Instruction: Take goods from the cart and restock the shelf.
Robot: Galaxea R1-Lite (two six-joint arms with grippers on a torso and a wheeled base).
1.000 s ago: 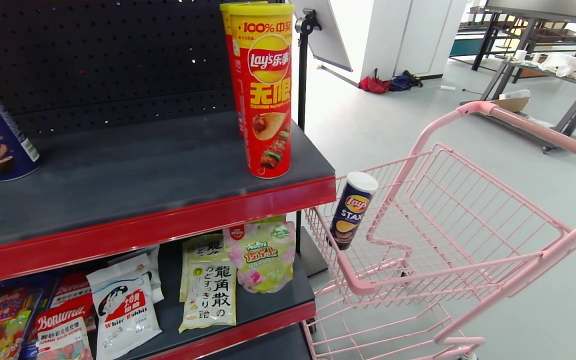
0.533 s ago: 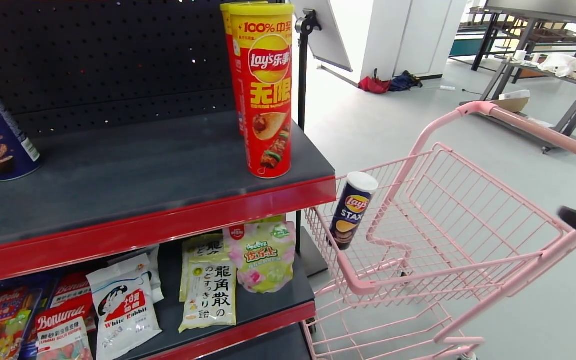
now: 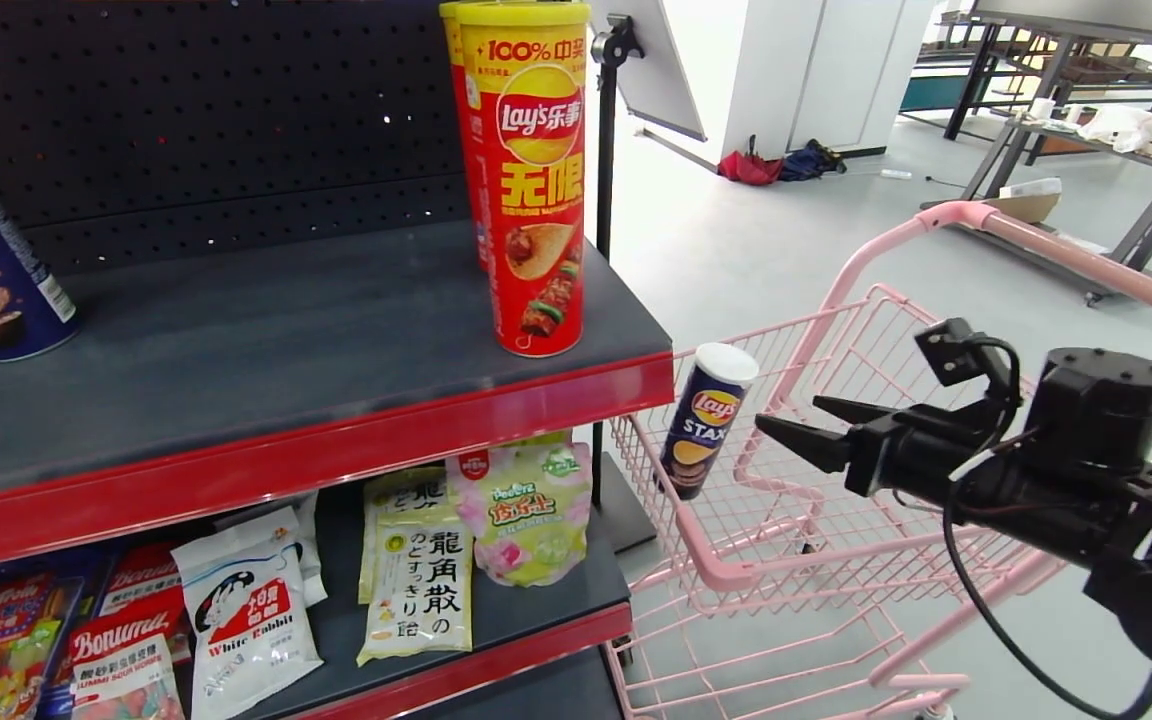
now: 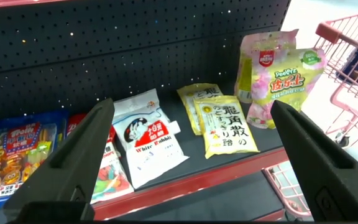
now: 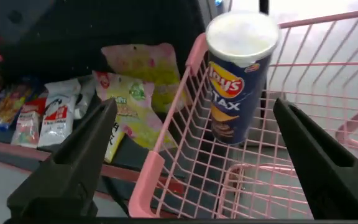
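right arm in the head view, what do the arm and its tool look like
The right arm is matte black, with a round drum-shaped joint housing and blocky links. Its tool has two long black fingers that taper to points. A small black box sits above the wrist, and a thin black cable loops beneath the arm. No markings are visible.
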